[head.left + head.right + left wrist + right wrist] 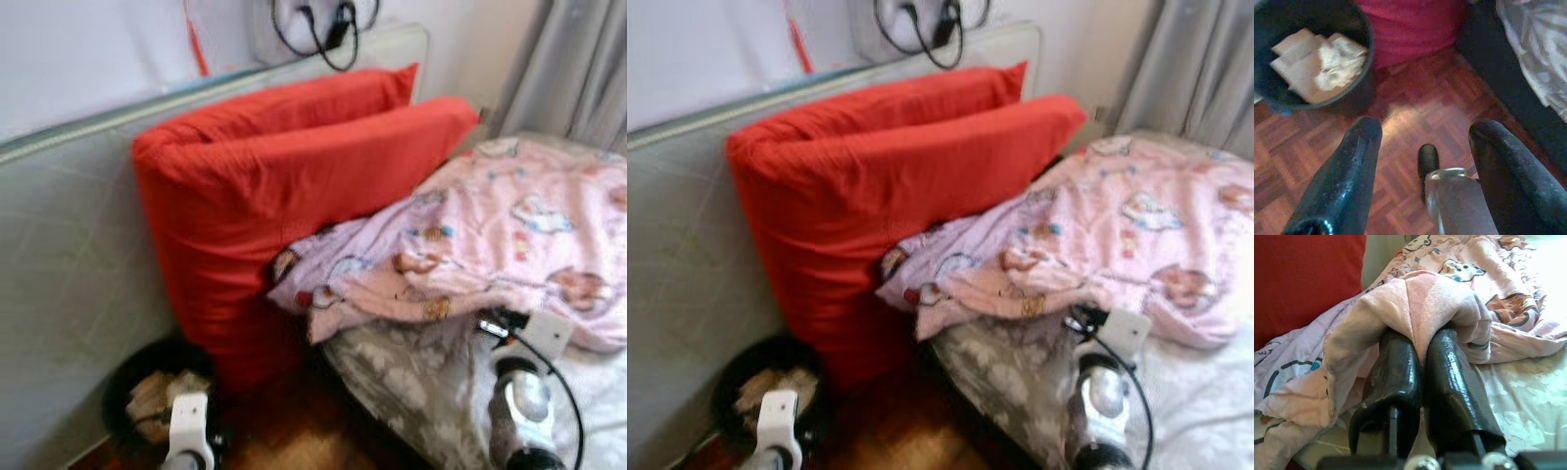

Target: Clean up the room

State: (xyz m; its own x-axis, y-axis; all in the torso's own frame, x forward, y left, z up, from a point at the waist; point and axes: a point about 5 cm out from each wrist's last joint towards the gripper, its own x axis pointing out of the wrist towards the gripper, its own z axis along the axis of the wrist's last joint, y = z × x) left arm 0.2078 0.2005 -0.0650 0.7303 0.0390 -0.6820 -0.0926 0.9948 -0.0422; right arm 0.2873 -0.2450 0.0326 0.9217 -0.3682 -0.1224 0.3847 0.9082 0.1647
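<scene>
Your right gripper (1422, 364) has its two black fingers pressed together on a fold of the pink patterned blanket (509, 245), which lies bunched across the bed (421, 392) and spills against the red cushions (284, 186) leaning on the grey headboard (69, 255). Your left gripper (1422, 161) hangs spread wide with nothing in it above the parquet floor (1400, 112), near a black bin (1359, 29) holding crumpled paper (1322, 61).
</scene>
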